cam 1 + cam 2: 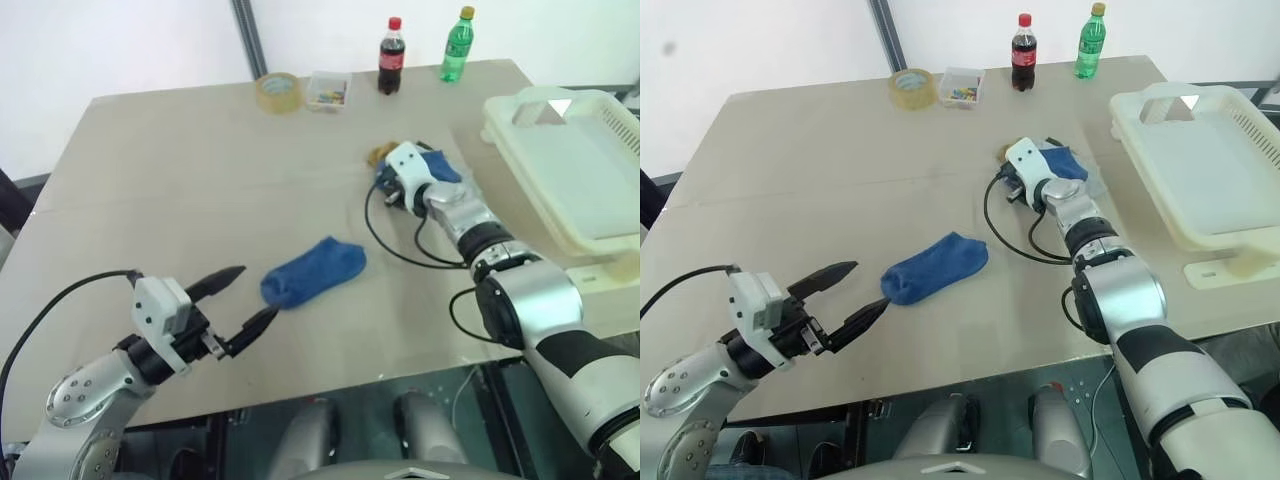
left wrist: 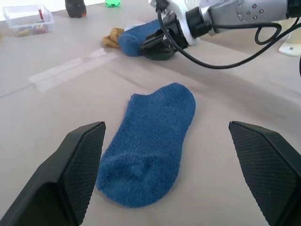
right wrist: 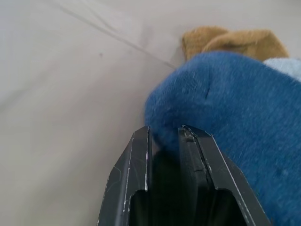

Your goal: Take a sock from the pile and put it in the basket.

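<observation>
The pile [image 1: 425,165] lies right of the table's middle, beside the basket [image 1: 530,185]. It holds a bright blue sock [image 3: 235,94], a mustard one [image 3: 225,40] and a bit of light grey. My right gripper [image 3: 164,134] reaches into the pile's near-left side, its fingers drawn close together on a fold of that blue sock. A second blue sock [image 1: 315,270] lies flat and alone on the table's middle. My left gripper [image 1: 255,292] hovers open just short of it at the front left, holding nothing.
At the table's far edge stand a tape roll [image 1: 278,92], a small clear box [image 1: 328,90], a cola bottle [image 1: 391,56] and a green bottle [image 1: 457,45]. A black cable [image 1: 400,250] loops beside my right wrist. A white piece [image 1: 600,275] lies in front of the basket.
</observation>
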Robot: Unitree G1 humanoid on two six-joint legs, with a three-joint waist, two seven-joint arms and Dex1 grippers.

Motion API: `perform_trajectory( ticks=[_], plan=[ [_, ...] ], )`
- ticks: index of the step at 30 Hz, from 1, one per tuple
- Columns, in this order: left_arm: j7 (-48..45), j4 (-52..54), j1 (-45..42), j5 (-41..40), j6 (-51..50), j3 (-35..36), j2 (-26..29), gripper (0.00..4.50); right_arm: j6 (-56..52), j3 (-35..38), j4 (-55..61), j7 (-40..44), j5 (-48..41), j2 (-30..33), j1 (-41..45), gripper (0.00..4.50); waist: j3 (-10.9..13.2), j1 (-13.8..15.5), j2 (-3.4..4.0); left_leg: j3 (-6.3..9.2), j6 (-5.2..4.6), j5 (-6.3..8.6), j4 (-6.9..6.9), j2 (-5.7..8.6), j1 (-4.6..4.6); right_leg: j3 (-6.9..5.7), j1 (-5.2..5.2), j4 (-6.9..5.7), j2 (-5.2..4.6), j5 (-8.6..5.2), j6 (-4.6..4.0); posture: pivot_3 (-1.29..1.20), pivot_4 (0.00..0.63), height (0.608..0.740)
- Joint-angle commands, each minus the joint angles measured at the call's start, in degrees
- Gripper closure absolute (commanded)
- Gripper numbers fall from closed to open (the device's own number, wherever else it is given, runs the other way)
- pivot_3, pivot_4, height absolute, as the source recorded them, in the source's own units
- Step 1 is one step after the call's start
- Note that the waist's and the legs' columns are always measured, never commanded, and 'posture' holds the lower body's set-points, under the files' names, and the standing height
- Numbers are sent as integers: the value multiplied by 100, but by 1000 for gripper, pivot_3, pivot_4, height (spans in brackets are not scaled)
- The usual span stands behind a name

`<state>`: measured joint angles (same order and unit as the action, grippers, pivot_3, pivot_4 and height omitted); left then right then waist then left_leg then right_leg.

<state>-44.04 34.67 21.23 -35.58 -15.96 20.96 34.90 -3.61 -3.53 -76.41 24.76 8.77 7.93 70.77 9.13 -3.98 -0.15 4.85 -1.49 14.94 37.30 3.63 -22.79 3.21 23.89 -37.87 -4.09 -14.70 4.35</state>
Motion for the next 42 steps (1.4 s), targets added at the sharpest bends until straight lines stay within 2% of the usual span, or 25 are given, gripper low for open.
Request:
perform_trajectory(
  ticks=[1, 9, 12, 13, 23, 32, 42],
  plan=[
    [6, 168, -10, -12, 47, 116, 55, 0, -35, 13, 54, 28, 38, 33, 26, 3581, 0, -1, 0, 0, 0, 0, 0, 0, 0, 0, 0, 0, 0, 0, 0, 0, 150, 740],
    [28, 162, -61, 6, 34, 84, 58, 0, -103, 12, 29, 146, 70, -7, 31, 3581, -1, 0, 0, 0, 0, 0, 2, 0, 2, 0, -2, -1, 0, 0, 0, 0, 150, 740],
    [43, 164, -63, 11, 32, 84, 52, 0, -83, 13, 27, 128, 82, -19, 43, 4384, -2, -1, 0, 0, 0, 0, 2, 0, 3, 0, -2, -2, 1, 0, 0, 0, 150, 740],
    [53, 179, -51, 9, 30, 88, 47, 0, -79, 19, 31, 127, 80, -23, 51, 4449, -2, -2, 0, 0, 0, 0, 2, 0, 3, 0, -2, -1, 1, 0, 0, 0, 150, 740],
    [106, 228, -9, 6, 34, 62, 30, 0, 84, 127, 140, 123, -25, -123, 214, 4449, -2, -7, 0, 0, 1, 0, 2, 0, 3, 0, -2, -3, 1, 0, 0, 0, 150, 740],
    [84, 185, -48, 31, 43, 6, 37, 0, -156, 439, 429, 851, -533, -422, 535, 4449, -1, -6, 2, 0, 1, 0, 2, -2, 3, 1, -1, -4, 3, 0, 0, 0, 150, 740],
    [80, 138, -105, 72, 50, -40, 34, 0, -360, -2, 692, 1469, -329, -567, 197, 4449, -1, -12, 2, 2, 1, 0, 2, 0, 2, -1, 0, -4, 1, 0, 0, 0, 150, 740]
  ],
)
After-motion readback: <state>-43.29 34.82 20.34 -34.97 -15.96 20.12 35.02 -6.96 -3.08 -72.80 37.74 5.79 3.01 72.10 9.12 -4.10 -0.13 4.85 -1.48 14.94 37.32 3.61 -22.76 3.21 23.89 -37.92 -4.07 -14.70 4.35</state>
